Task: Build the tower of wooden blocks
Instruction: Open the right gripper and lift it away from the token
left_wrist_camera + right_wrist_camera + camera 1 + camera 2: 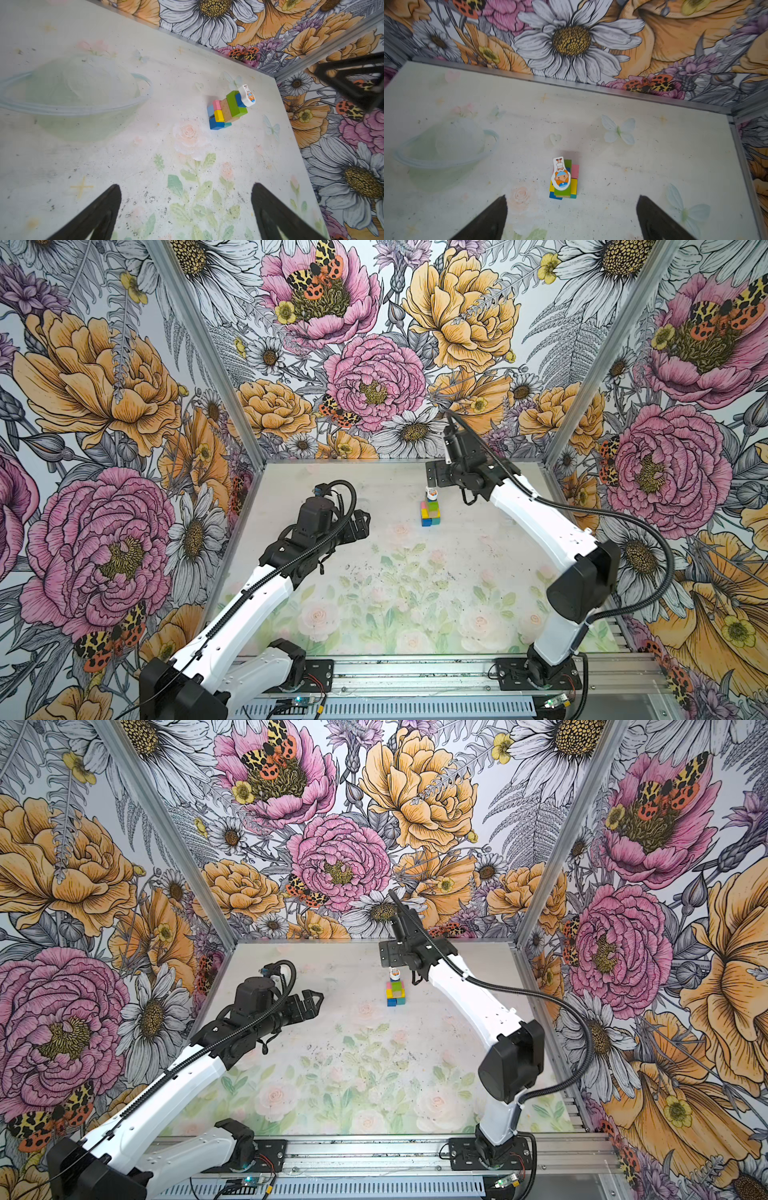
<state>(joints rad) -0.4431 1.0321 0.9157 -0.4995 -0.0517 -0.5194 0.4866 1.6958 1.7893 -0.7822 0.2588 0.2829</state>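
The tower (431, 512) (397, 992) stands on the far middle of the table. Blue and teal cubes form its base, with yellow (218, 116) and pink bricks above, then bare wood and a green brick (234, 104). A dark blue cube and a white cartoon-figure piece (246, 96) (560, 176) top it. My right gripper (572, 196) hangs open above the tower, apart from it, with nothing between its fingers. Its wrist (457, 475) is just right of the stack. My left gripper (365, 524) (186, 187) is open and empty, well left of the tower.
The flower-printed table mat (415, 572) is closed in by floral walls on three sides, with a metal rim (571, 80) just behind the tower. An aluminium rail (415, 672) carrying both arm bases runs along the front edge.
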